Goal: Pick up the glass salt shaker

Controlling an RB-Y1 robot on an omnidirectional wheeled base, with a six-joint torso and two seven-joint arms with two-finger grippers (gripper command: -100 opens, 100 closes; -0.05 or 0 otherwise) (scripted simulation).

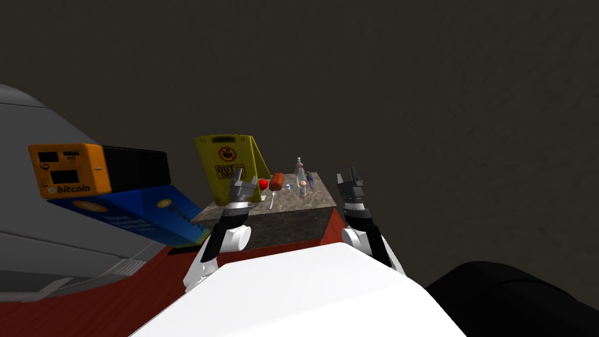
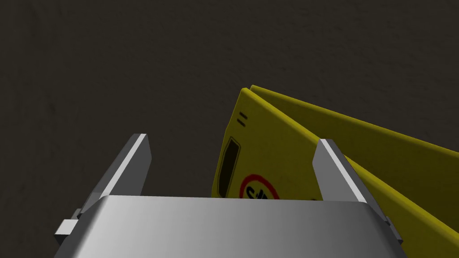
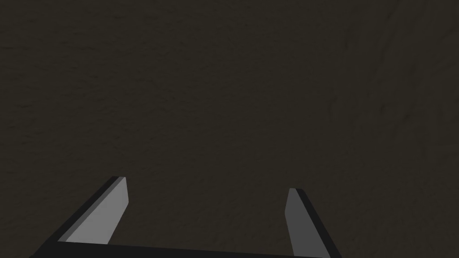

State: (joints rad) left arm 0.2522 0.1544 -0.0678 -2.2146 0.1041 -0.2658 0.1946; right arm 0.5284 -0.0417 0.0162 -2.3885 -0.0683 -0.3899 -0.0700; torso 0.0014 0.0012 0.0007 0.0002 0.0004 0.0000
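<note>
Both empty: left hand and right hand spread wide, clear of salt shaker.

Dim renders, sharp throughout.
Dark background swallows detail; yellow sign lit brightest; soft sheen on left gripper body; head view splays at edges.

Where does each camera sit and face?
Head: on the head, looking down and forward at table and sign; both forearms show.
Left wrist: on the left hand, looking past open left fingers at the sign.
Right wrist: on the right hand, open right fingers before a dark surface.
Shared: the sign, in head and left wrist.
</note>
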